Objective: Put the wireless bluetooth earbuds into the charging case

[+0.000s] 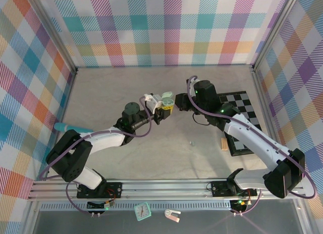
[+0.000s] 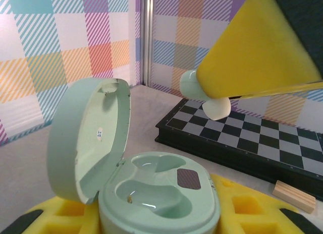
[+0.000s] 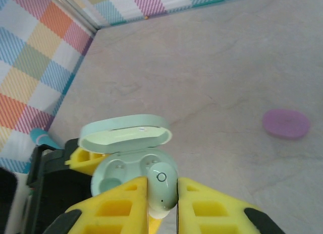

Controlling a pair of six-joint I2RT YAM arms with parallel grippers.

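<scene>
Right fingers [image 3: 118, 209], earbud [image 3: 161, 191] above case rim [image 3: 99, 172]

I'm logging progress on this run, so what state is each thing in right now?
Left gripper: shut on case.
Right gripper: shut on earbud.
Case: lid open, both wells empty.
Earbud: above the case, not yet seated.
Chessboard: lying flat.
</scene>
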